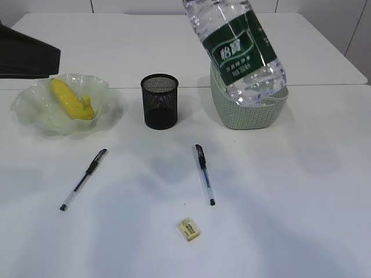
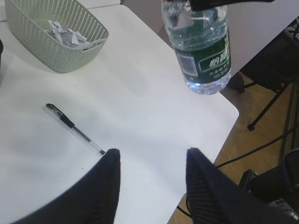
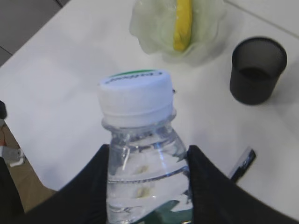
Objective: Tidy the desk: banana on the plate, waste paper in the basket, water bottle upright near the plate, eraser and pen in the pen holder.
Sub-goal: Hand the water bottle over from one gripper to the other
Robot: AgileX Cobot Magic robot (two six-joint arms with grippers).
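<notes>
My right gripper [image 3: 147, 156] is shut on the shoulder of the clear water bottle [image 3: 140, 154] with its white cap. The bottle [image 1: 240, 49] hangs tilted in the air in front of the green basket [image 1: 223, 110]. It also shows in the left wrist view [image 2: 203, 46]. The banana [image 1: 71, 99] lies on the pale green plate [image 1: 26, 104]. Crumpled waste paper [image 2: 65, 35] lies in the basket [image 2: 60, 58]. Two pens [image 1: 84, 178] [image 1: 204, 174] and a yellow eraser [image 1: 188, 229] lie on the table. The black mesh pen holder [image 1: 159, 101] stands upright. My left gripper [image 2: 153, 156] is open and empty above the table.
The left arm [image 1: 26, 55] shows as a dark shape at the far left edge, above the plate. The table's right edge [image 2: 229, 126] drops to a floor with cables and a chair base. The pen holder [image 3: 258, 70] and plate [image 3: 149, 32] lie beyond the bottle.
</notes>
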